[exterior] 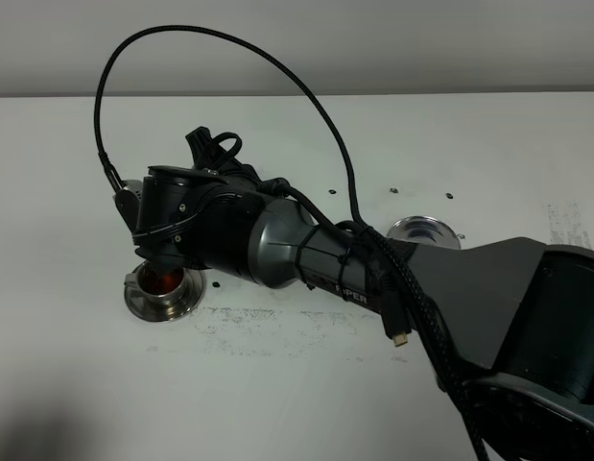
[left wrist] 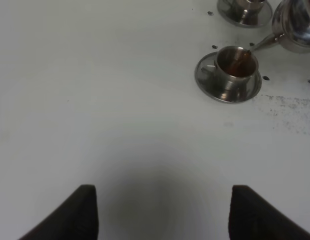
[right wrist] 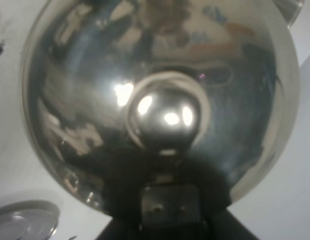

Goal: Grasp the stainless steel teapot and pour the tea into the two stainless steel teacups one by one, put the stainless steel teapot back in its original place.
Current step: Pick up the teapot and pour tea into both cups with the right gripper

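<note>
The stainless steel teapot (left wrist: pixel 297 22) hangs tilted, its thin spout (left wrist: pixel 265 42) reaching over the rim of the nearer teacup (left wrist: pixel 236 62). That cup holds reddish tea and stands on its saucer (left wrist: pixel 207 82); it also shows in the high view as the teacup (exterior: pixel 162 283). The second teacup (left wrist: pixel 245 6) stands just beyond it. My right gripper (right wrist: pixel 170 202) is shut at the teapot's handle, under the domed lid and knob (right wrist: pixel 167 115). My right arm (exterior: pixel 306 245) hides the pot from above. My left gripper (left wrist: pixel 162 215) is open over bare table. The original place, a steel disc (exterior: pixel 423 231), lies bare.
The white table (exterior: pixel 277 384) carries faint scuff marks (exterior: pixel 249 322) right of the filled cup and a few small screw holes. A black cable (exterior: pixel 181 43) loops high above my right arm. A steel rim (right wrist: pixel 24 220) shows beside the teapot in the right wrist view.
</note>
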Tool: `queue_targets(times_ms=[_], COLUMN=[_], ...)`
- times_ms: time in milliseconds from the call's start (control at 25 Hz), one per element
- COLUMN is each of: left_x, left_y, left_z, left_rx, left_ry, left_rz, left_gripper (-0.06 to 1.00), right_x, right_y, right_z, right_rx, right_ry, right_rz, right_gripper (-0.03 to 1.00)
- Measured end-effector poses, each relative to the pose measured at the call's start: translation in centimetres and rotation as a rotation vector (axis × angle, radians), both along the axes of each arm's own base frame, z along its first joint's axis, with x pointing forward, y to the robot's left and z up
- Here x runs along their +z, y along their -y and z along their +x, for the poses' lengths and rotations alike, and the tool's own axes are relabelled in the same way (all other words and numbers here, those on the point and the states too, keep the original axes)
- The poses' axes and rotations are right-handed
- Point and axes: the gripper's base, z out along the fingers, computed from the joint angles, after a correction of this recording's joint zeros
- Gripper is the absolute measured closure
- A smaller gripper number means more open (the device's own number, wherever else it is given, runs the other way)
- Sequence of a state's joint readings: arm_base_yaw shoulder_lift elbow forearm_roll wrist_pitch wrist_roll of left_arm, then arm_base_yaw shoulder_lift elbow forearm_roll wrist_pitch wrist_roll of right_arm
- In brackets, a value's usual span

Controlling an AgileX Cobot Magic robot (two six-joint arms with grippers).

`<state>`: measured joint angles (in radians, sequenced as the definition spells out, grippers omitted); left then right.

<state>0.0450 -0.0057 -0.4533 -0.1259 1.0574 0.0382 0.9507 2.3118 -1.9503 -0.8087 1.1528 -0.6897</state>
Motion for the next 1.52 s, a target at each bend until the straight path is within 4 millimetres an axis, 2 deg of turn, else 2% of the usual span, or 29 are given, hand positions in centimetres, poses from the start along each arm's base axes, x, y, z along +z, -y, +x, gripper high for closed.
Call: queue_targets(times_ms=[720, 960, 1360, 1520], left_x=[0.0, 0.0, 0.0, 0.0], left_y=[0.0, 0.0, 0.0, 0.0], left_z=[0.0, 0.0, 0.0, 0.0], left_rx=[0.0, 0.0, 0.0, 0.0], left_ry=[0.0, 0.0, 0.0, 0.0], left_rz=[0.0, 0.0, 0.0, 0.0], left_gripper=[0.4, 0.4, 0.4, 0.4], right_x=[0.1, -0.2, 1.8, 3.3], right_y=[0.0, -0.1, 1.7, 2.5], right_z=[0.1, -0.2, 0.6, 0.5], right_rx=[0.004, -0.014, -0.124, -0.177], right_ry=[0.012, -0.033, -0.106, -0.175], right_rz=[-0.007, 0.03, 0.18, 0.287], right_gripper=[0.79, 0.79, 0.79, 0.79])
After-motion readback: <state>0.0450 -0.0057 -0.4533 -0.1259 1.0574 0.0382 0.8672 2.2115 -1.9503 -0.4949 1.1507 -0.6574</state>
